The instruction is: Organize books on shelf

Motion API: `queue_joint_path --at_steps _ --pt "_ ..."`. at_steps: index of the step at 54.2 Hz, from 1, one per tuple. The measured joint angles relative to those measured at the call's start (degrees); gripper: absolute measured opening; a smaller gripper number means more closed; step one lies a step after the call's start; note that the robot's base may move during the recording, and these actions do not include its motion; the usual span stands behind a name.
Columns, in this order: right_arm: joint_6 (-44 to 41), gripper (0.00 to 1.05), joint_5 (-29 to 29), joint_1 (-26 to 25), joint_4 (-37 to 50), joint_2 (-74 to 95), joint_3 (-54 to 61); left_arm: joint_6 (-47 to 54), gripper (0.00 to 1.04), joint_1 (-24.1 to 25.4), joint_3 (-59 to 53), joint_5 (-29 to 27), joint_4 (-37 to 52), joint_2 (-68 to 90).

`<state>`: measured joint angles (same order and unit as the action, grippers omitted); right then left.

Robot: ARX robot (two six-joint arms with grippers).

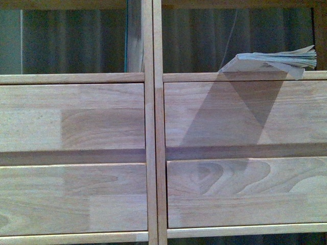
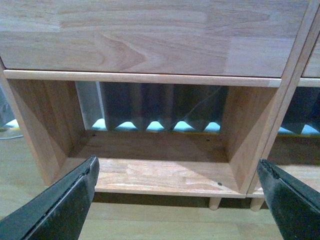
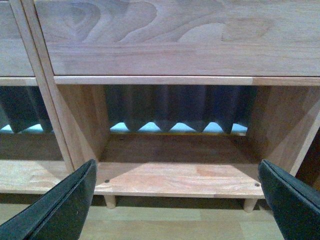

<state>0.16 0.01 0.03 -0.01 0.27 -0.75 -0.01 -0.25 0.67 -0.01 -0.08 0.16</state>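
Note:
The light-wood shelf [image 1: 153, 122] fills the front view, with four drawer fronts and a central divider. A thin floppy book [image 1: 273, 61] lies flat on the ledge above the upper right drawer, its pages fanned and drooping over the edge. A second book stands upright just left of the divider. Neither arm shows in the front view. My left gripper [image 2: 177, 200] is open with nothing between its dark fingers [image 2: 65, 205], facing the shelf's bottom compartment [image 2: 160, 170]. My right gripper [image 3: 177, 200] is open too and holds nothing, facing another bottom compartment [image 3: 180, 177].
Short peg legs [image 2: 215, 202] hold the shelf above a pale wood floor [image 2: 165, 222]. Through the open back hangs a dark pleated curtain [image 3: 180, 107]. The upright divider [image 3: 42, 95] stands beside the compartment in the right wrist view.

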Motion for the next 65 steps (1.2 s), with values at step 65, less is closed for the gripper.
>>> queue_joint_path --at_steps 65 --pt "0.0 0.98 0.0 0.0 0.0 0.0 0.0 0.0 0.97 0.0 0.0 0.0 0.0 0.0"
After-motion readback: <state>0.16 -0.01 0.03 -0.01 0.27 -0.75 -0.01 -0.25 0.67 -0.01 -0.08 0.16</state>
